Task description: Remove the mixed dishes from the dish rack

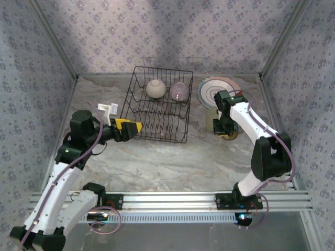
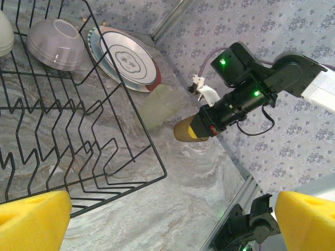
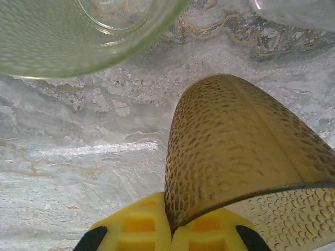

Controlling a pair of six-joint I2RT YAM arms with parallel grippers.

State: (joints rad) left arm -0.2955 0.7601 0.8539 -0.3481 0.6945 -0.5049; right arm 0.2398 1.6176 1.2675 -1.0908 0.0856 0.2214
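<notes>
Here's the tabletop [image 1: 172, 162], a pale grey marbled sheet with tan veins wandering across it. Three walls [image 1: 167, 36] close it in, all papered in lavender with a small flower print. Silver posts [image 1: 55, 39] slant up at the two back corners. Along the near edge lies a ribbed aluminium rail [image 1: 172, 200], running nearly the full width. Up close, that tabletop shows white streaks and faint orange lines.

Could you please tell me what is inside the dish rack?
The dish rack holds a cream bowl and a lavender bowl, upside down at its far end; anything beneath them is covered.
</notes>
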